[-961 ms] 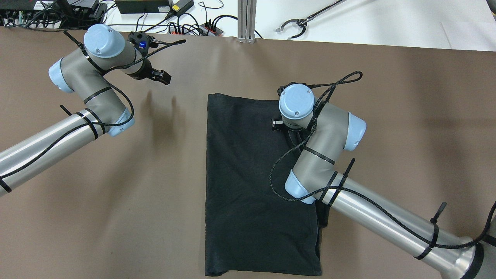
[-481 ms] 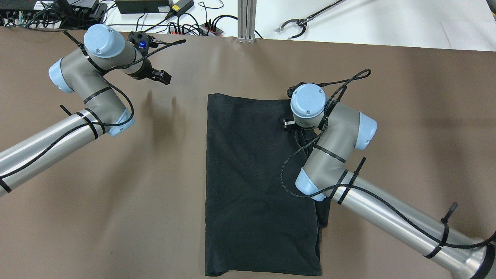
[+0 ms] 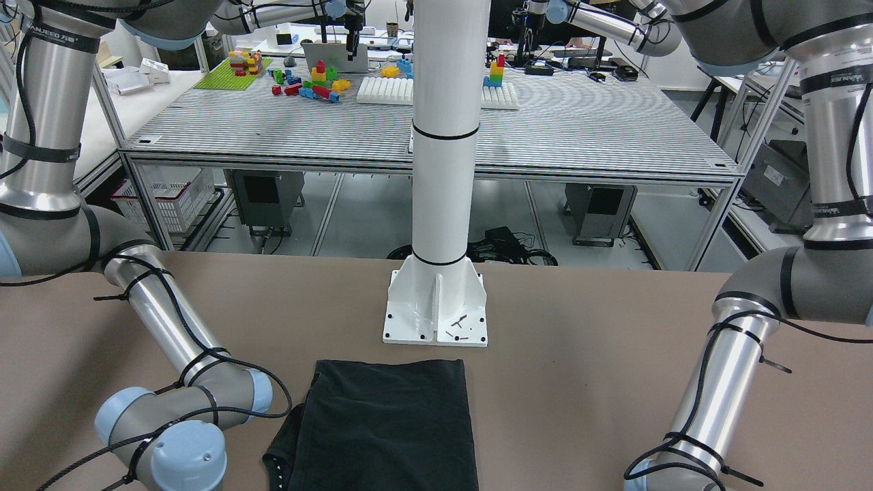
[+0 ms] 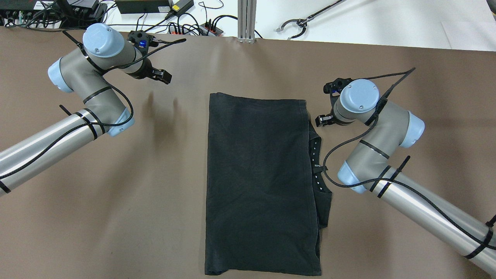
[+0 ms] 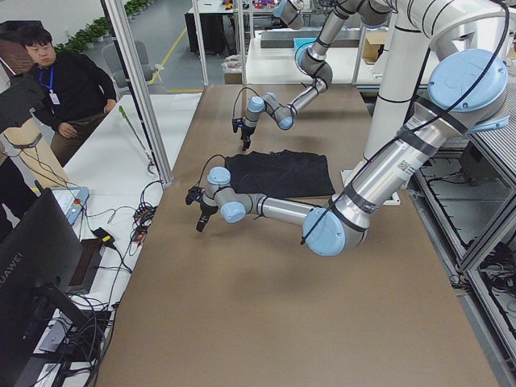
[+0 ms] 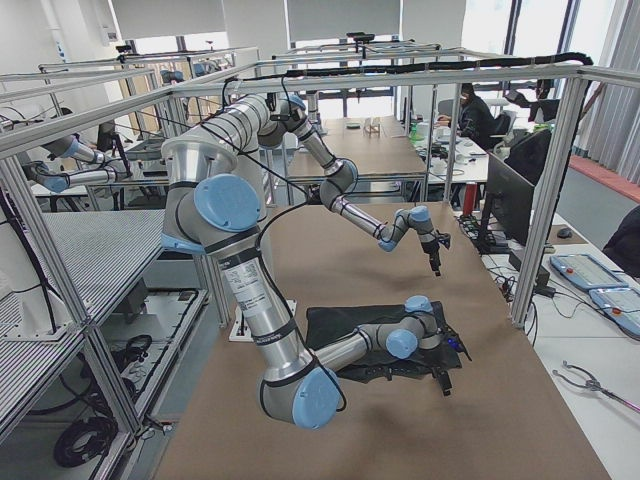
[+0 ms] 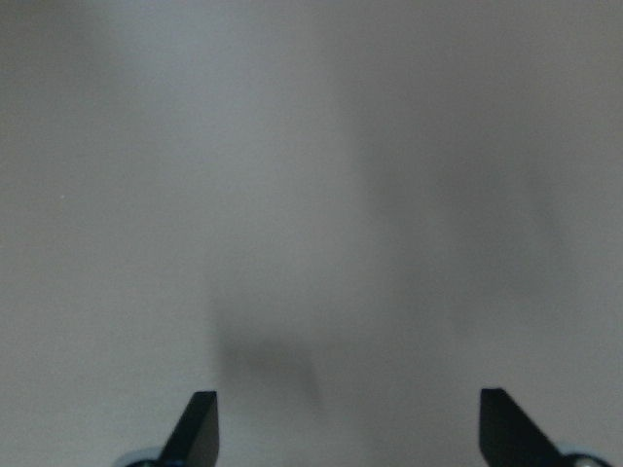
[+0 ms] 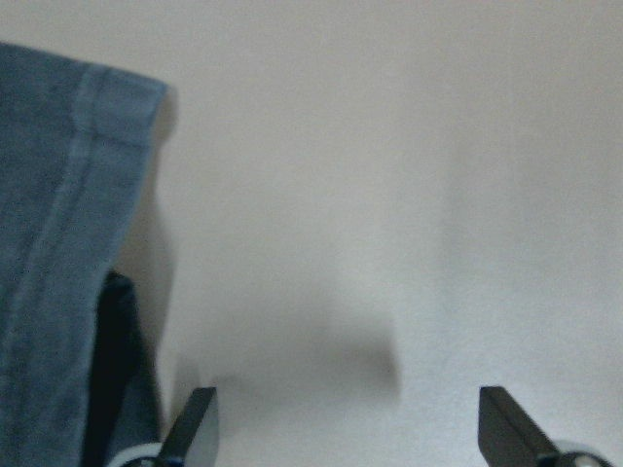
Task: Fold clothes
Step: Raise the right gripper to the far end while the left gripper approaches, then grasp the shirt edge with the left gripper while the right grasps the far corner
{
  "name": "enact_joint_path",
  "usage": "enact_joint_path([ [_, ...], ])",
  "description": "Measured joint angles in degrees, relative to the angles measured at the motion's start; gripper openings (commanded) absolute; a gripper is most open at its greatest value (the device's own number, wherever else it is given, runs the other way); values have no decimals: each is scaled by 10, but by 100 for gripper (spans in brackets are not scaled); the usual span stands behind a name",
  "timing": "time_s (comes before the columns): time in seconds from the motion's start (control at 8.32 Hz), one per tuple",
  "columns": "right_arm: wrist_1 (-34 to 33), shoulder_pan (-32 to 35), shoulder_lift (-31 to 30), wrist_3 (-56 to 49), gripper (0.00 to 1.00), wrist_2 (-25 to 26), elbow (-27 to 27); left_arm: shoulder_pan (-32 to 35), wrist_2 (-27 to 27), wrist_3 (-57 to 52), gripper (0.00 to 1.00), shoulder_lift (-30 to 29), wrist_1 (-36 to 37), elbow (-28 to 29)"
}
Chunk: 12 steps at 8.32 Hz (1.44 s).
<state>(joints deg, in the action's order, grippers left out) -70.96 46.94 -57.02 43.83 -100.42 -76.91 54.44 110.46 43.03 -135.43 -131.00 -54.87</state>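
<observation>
The black cloth (image 4: 259,186) lies flat and folded in the middle of the brown table, long side running near to far. A lower layer with small white dots (image 4: 316,166) sticks out along its right edge. It also shows in the front view (image 3: 389,423) and, at the left, in the right wrist view (image 8: 49,243). My right gripper (image 4: 323,120) is open and empty, over bare table just right of the cloth's far right corner; its open jaws show in the right wrist view (image 8: 350,428). My left gripper (image 4: 161,75) is open and empty, far left of the cloth, with only table in its wrist view (image 7: 350,428).
The white pillar's base (image 3: 436,307) is bolted to the table at the cloth's robot-side end. Cables and power strips (image 4: 186,27), an aluminium post (image 4: 246,19) and a grabber tool (image 4: 306,19) lie beyond the far edge. A person (image 5: 56,89) sits beyond that edge.
My right gripper has moved right, from over the cloth's far right part to bare table beside it. The cloth's right edge is now uncovered. The left arm has not moved.
</observation>
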Motion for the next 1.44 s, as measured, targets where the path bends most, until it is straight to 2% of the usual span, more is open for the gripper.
enact_joint_path([
  [0.24, 3, 24, -8, 16, 94, -48, -53, 0, 5, 23, 95, 2, 0, -21],
  [0.48, 4, 31, -16, 139, 93, -63, -128, -15, 19, 116, 95, 20, 0, -74],
  [0.72, 11, 30, -37, 272, 93, -65, -203, -55, 31, 217, 95, 55, 0, -150],
  [1.08, 23, 27, -50, 378, 94, -64, -242, -136, 15, 338, 94, 109, 0, -246],
  [1.2, 31, 27, -51, 388, 94, -62, -244, -164, -6, 370, 91, 115, -1, -262],
  [1.32, 37, 26, -51, 391, 94, -62, -244, -189, -26, 396, 83, 113, -1, -269],
  [1.44, 40, 26, -51, 390, 94, -61, -244, -211, -42, 412, 69, 112, -2, -272],
])
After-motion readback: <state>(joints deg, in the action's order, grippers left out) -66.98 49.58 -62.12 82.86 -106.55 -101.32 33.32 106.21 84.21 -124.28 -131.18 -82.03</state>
